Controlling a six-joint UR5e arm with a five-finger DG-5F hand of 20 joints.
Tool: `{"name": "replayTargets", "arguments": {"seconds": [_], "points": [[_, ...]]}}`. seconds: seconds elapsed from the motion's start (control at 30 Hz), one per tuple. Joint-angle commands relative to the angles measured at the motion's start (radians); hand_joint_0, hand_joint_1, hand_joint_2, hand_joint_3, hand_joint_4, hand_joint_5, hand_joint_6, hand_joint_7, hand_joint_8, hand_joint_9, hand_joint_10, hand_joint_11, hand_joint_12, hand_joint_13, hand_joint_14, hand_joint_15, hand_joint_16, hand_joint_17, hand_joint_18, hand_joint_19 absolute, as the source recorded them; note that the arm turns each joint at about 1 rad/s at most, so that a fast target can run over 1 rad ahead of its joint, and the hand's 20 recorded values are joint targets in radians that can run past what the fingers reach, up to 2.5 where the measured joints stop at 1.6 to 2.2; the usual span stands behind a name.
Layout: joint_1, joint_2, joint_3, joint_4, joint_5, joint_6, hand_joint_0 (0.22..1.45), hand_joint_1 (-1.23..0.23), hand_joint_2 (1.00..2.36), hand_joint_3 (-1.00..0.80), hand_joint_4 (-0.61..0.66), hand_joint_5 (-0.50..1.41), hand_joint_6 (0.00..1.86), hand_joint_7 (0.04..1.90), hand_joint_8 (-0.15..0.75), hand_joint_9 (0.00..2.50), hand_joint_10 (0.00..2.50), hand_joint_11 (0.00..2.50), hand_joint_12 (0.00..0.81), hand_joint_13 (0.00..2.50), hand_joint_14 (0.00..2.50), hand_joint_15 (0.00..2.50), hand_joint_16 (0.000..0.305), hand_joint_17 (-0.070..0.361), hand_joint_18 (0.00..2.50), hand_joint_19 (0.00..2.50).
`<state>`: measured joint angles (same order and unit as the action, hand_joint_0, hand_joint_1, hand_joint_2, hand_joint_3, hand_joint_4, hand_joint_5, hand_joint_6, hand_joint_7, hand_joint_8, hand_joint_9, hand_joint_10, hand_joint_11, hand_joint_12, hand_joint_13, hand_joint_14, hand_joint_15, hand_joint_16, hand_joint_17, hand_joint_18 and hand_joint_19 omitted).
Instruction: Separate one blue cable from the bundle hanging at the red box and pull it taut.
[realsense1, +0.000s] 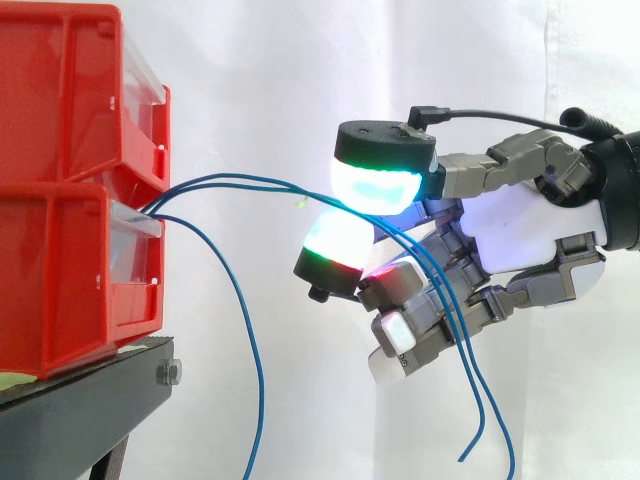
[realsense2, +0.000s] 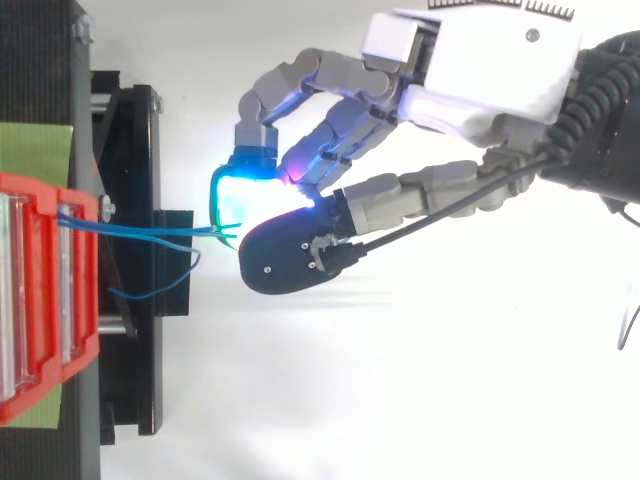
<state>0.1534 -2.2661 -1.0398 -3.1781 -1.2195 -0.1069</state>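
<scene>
Red bins (realsense1: 70, 110) are stacked one on the other at far L of side view, on a black stand (realsense1: 90, 400). The stand's R edge ends just past the bin fronts, w/ a bolt head at the corner. Bins are hard glossy plastic, boxy, ribbed sides, clear front panels (realsense1: 140, 240). A green sheet (realsense2: 35, 150) lies flat btwn bins & stand.

Blue cables (realsense1: 245, 180) come out of the gap btwn upper & lower bin: thin, smooth wire. One strand drops in a loose curve just R of the stand edge, touching nothing, down to the bottom of the view. The others arc R thru open air to the robot hand (realsense1: 520, 230), w/ slack, not straight.

Robot hand is closed on the blue cables. The strands pass btwn its glowing pads (realsense1: 375, 185), the upper one cyan-white w/ a black cap, the lower one green over red. They then run past curled grey fingers & hang free below, ends loose. Can't tell how many strands are actually pinched.

In top view the pads sit close to the stand's R edge w/ a narrow gap showing, cables bridging it.

Room: open space above, below & near side of the hand. White curtain (realsense1: 250, 70) hangs behind, soft w/ faint folds.
</scene>
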Motion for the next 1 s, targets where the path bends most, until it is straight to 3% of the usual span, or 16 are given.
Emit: {"name": "replayTargets", "arguments": {"seconds": [0.0, 0.13, 0.5, 0.73, 0.97], "points": [[0.0, 0.0, 0.0, -0.003, 0.0, 0.001, 0.76, -0.82, 1.01, -0.41, 0.09, -0.25, 0.92, 0.96, 0.27, 0.86, 0.05, 1.56, 0.325, 0.93, 0.02, 0.74, 0.033, 0.074, 0.55, 0.33], [0.0, -0.001, 0.0, -0.006, 0.0, 0.003, 0.78, -0.86, 1.0, -0.5, 0.1, -0.25, 0.92, 0.95, 0.267, 0.87, 0.01, 1.56, 0.326, 0.94, 0.02, 0.74, 0.033, 0.075, 0.56, 0.32], [0.0, 0.0, 0.001, -0.009, 0.0, 0.006, 0.75, -0.92, 1.0, -0.5, 0.08, -0.25, 0.91, 0.95, 0.266, 0.87, 0.0, 1.56, 0.321, 0.94, 0.02, 0.74, 0.033, 0.074, 0.58, 0.3], [0.0, 0.0, 0.001, -0.025, -0.003, 0.01, 0.54, -0.75, 1.0, -0.5, 0.14, -0.24, 0.89, 0.89, 0.298, 0.92, 0.0, 1.5, 0.335, 0.95, 0.02, 0.72, 0.035, 0.08, 0.59, 0.35], [0.0, 0.011, 0.001, -0.032, -0.003, 0.01, 0.55, -0.6, 1.0, -0.5, 0.15, -0.24, 0.88, 0.89, 0.297, 0.94, 0.01, 1.47, 0.34, 0.95, 0.02, 0.71, 0.036, 0.081, 0.59, 0.36]]}}
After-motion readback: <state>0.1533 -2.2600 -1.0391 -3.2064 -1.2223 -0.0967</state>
